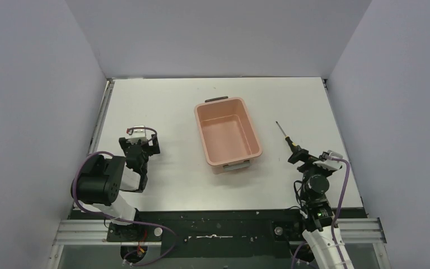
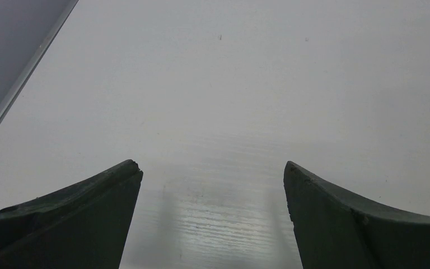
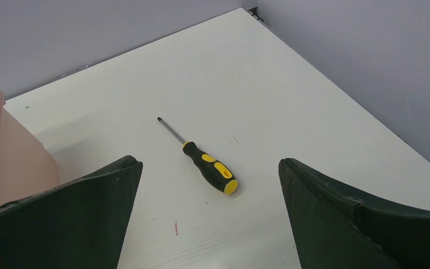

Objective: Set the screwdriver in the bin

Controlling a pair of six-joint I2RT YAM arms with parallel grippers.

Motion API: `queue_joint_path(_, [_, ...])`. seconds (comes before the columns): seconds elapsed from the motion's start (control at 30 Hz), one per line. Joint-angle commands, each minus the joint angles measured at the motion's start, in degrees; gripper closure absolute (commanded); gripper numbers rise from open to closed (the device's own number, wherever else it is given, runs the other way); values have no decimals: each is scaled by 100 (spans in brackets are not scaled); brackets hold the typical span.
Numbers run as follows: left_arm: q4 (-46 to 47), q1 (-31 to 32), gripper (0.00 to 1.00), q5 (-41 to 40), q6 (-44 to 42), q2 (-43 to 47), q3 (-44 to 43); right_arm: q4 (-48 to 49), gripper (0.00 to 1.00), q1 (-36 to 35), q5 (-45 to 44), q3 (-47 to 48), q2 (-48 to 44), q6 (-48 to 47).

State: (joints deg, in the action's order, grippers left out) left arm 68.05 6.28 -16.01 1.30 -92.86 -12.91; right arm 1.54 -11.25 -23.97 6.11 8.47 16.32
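Note:
The screwdriver [image 1: 288, 140], with a thin dark shaft and a black-and-yellow handle, lies flat on the white table, right of the bin. In the right wrist view the screwdriver [image 3: 204, 161] lies just ahead of my open fingers, its handle end nearest. The salmon-pink bin [image 1: 256, 134] stands empty at the table's middle; its corner shows in the right wrist view [image 3: 11, 162]. My right gripper [image 1: 308, 159] is open and empty just behind the handle [image 3: 210, 168]. My left gripper [image 1: 141, 147] is open and empty over bare table at the left [image 2: 213, 168].
Grey walls enclose the table on the left, back and right. A metal rail [image 1: 103, 120] runs along the table's left edge. The black base strip [image 1: 218, 221] with the arm mounts lies at the near edge.

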Motion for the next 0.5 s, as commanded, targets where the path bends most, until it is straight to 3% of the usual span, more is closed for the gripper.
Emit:
queue_joint_path(0.0, [195,-28,3,48,37,56,-125,95,0,-9,-151,140,149,3])
queue_joint_path(0.13, [199,-22,3,52,37,51,-124,183,0,-9,-162,772,550,-175])
queue_joint_path(0.27, [203,-29,3,48,41,55,-124,51,0,-9,-416,2031,1486,-509])
queue_joint_path(0.47, [203,-22,3,47,38,62,-125,-1941,0,45,146,5098,4066,-1289])
